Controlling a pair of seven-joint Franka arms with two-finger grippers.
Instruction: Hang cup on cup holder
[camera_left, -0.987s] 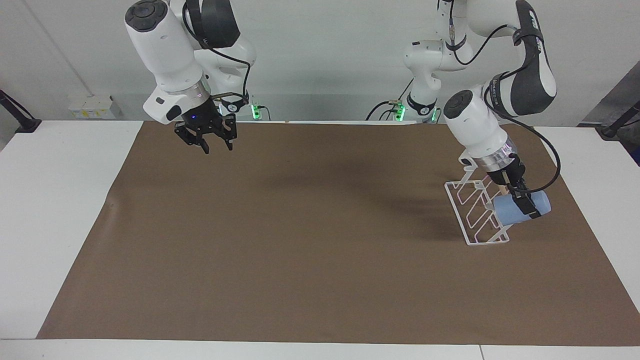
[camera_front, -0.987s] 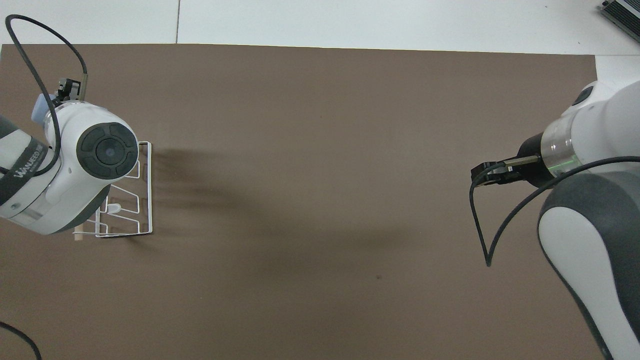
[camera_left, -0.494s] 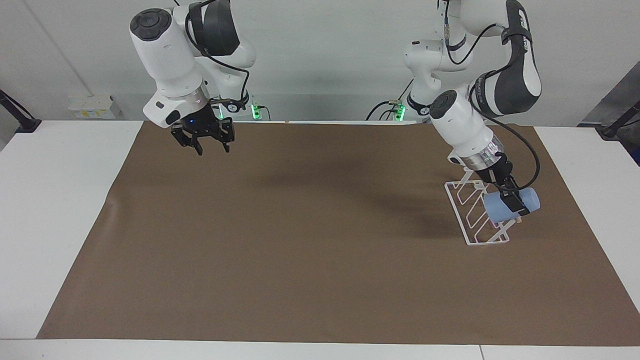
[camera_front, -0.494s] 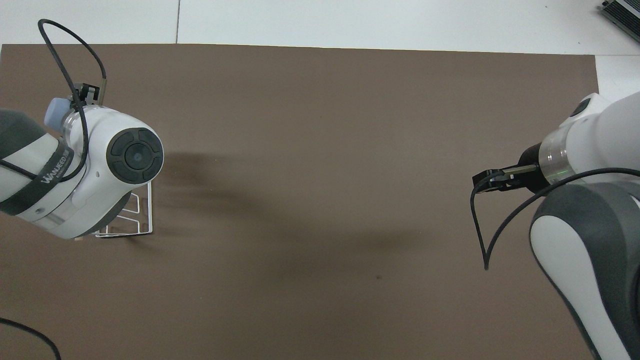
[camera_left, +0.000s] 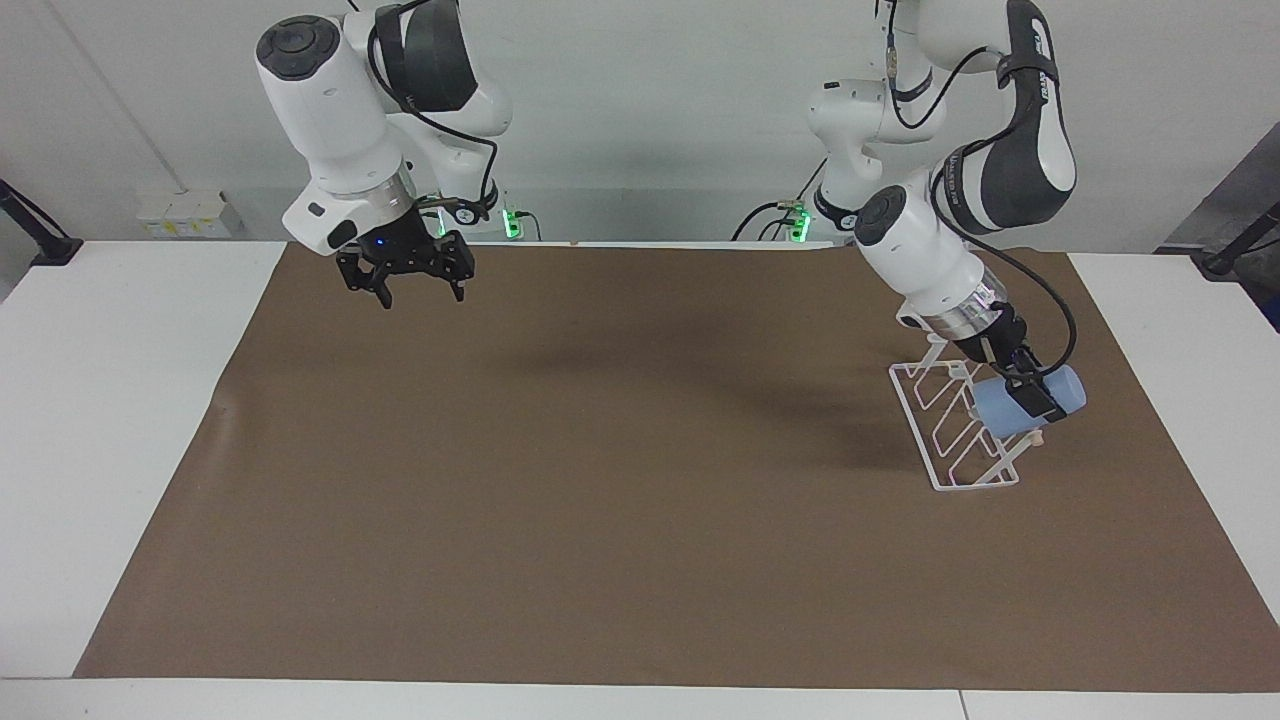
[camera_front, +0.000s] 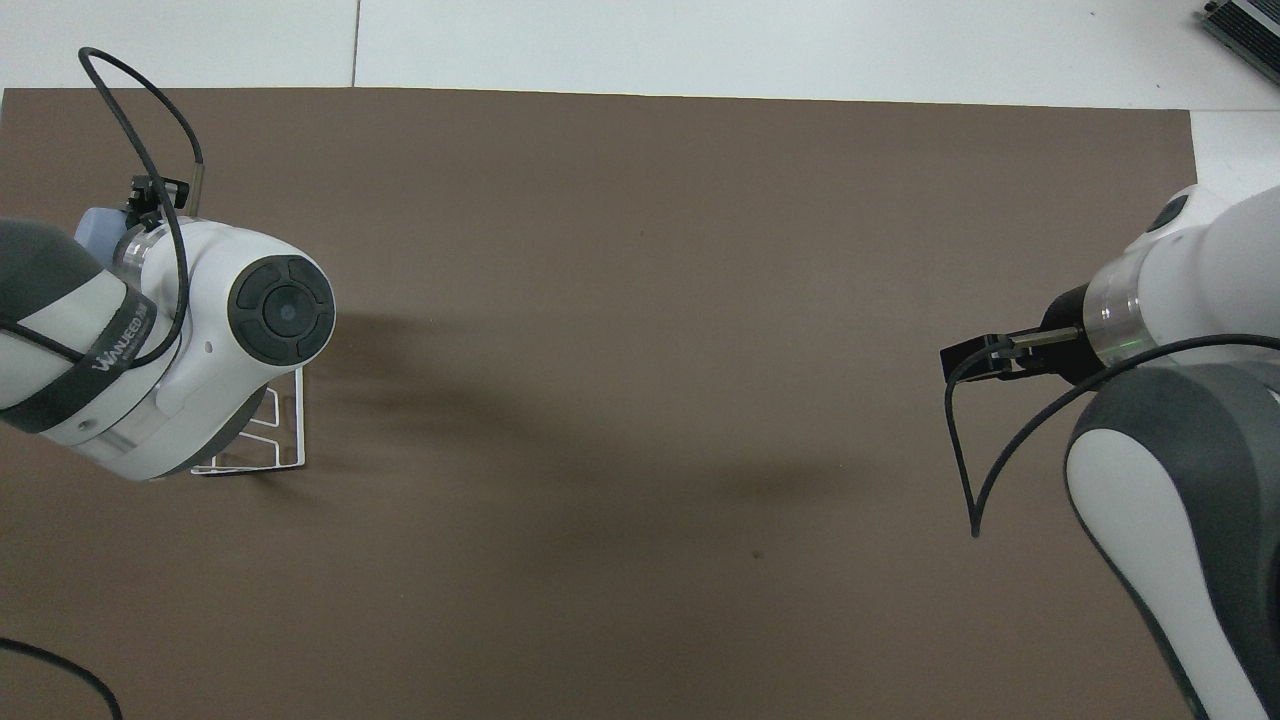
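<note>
**Ana:** Facing view first: the left gripper (camera_left: 1032, 392) has its fingers clamped across the cup (camera_left: 1030, 404), which lies nearly on its side above the top of the cup holder (camera_left: 950, 440).

**Ben:** And the holder itself?

**Ana:** On the brown mat (camera_left: 640, 500), toward the left arm's end of the table, partway between the mat's edges nearest and farthest from the robots. From overhead the arm covers most of it, so I can't say whether the cup's mouth has caught a prong yet; probably not fully.

**Ben:** So how should it seat?

**Ana:** I'd keep the grip firm, line the open rim with one slanted prong, slide along the prong's angle, and release only once the wire carries the weight. The rack is light and could skid or tip.

**Ben:** The cup's look?

**Ana:** Pale blue, smooth, handleless, tapered.

**Ben:** Right gripper (camera_left: 420, 291)?

**Ana:** Waiting, fingers spread and empty, over the middle of the mat's depth, toward the right arm's end.
</note>
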